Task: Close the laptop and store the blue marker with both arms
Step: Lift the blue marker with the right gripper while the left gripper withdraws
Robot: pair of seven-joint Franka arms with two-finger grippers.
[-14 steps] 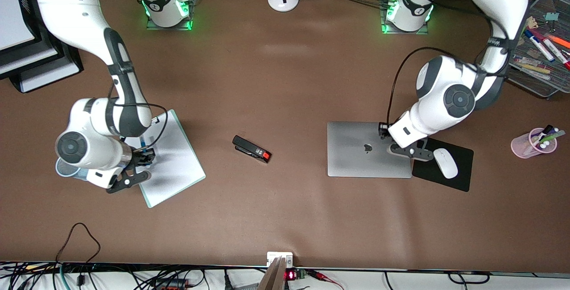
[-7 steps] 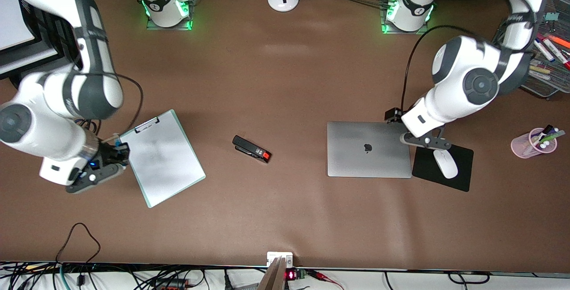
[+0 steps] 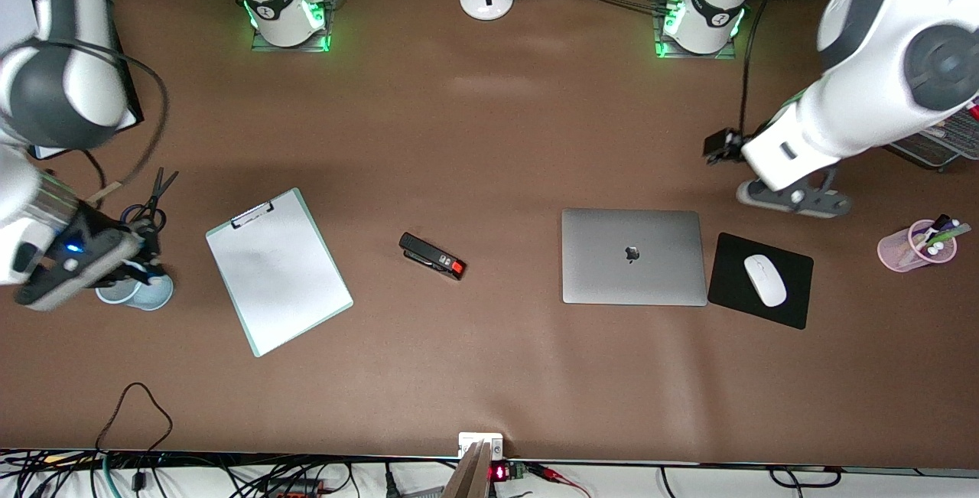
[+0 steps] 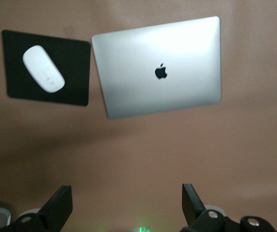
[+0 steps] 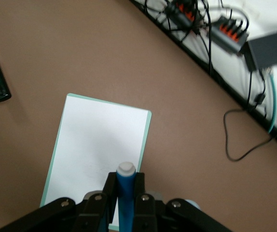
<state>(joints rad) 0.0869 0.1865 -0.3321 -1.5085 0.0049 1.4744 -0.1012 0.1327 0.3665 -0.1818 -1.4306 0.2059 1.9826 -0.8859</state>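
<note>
The laptop (image 3: 633, 255) lies closed on the table with its apple logo up, also seen in the left wrist view as the silver lid (image 4: 158, 67). My left gripper (image 3: 795, 198) hangs high over bare table between the laptop and the mesh tray. It stands open (image 4: 124, 208) with nothing between its fingers (image 4: 57, 205). My right gripper (image 5: 125, 187) is shut on the blue marker (image 5: 126, 186), white tip pointing down. In the front view the right gripper (image 3: 130, 265) hovers over a light blue cup (image 3: 145, 295) at the right arm's end; the marker is hidden there.
A clipboard (image 3: 279, 270) lies beside the cup, scissors (image 3: 155, 190) farther back. A black stapler (image 3: 432, 255) sits mid-table. A black mouse pad (image 3: 791, 307) with a white mouse (image 3: 765, 280) adjoins the laptop. A pink pen cup (image 3: 914, 247) and mesh tray (image 3: 937, 138) stand at the left arm's end.
The right arm carried the marker off the clipboard to above the blue cup. The left gripper opened, rose from the laptop's edge and drew back toward its end of the table.
</note>
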